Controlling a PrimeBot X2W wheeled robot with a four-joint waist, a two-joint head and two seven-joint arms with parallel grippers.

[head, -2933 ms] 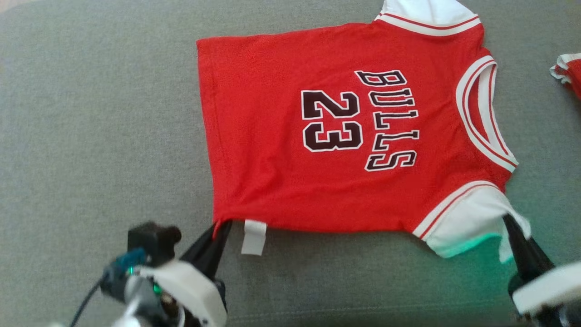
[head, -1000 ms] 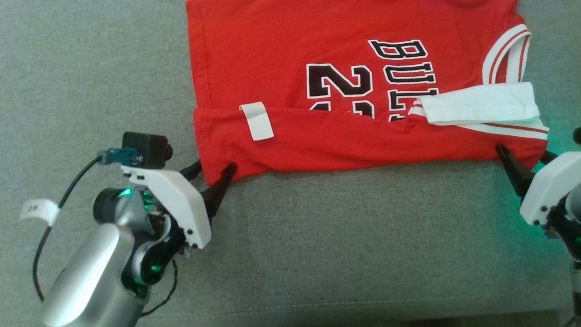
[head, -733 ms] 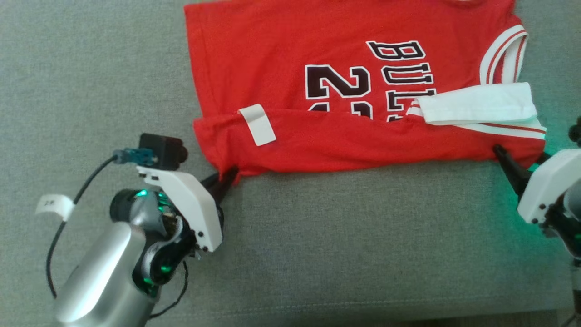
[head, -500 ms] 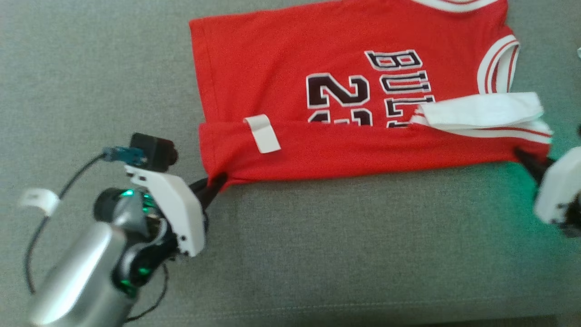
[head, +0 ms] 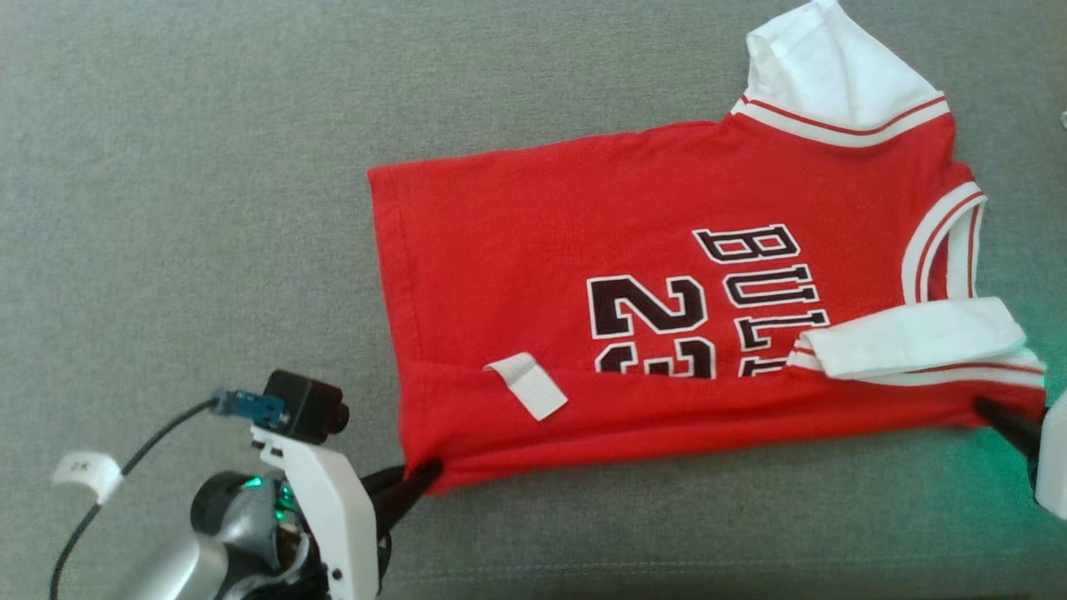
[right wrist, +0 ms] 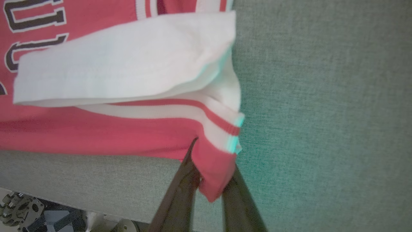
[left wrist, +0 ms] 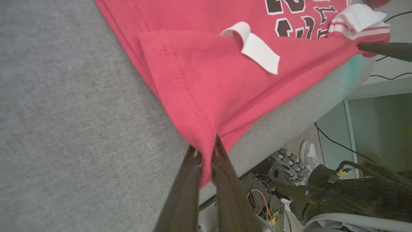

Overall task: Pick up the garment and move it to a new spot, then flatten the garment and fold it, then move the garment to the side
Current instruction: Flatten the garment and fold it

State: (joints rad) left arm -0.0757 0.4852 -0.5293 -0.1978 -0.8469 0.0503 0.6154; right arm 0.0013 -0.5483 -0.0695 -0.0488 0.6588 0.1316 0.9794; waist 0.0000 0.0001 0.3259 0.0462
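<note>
left fingers [left wrist: 185, 193] clamp jersey [head: 542, 250] hem corner | right fingers [right wrist: 239, 203] clamp shoulder corner | cushion [head: 667, 533] edge near

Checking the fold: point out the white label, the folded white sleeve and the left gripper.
white label [head: 527, 385], head view, middle of the strip.
folded white sleeve [head: 913, 337], head view, centre of its upper layer.
left gripper [left wrist: 206, 149], left wrist view, between its fingertips.

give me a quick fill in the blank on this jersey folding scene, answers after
The red jersey reads BULLS and the number ___.
Its near edge is folded over, showing a ___ tag.
The left gripper and right gripper are both ___ on that folded edge.
The jersey lies on a ___ fabric surface.
Missing words: 23; white; shut; grey.
</note>
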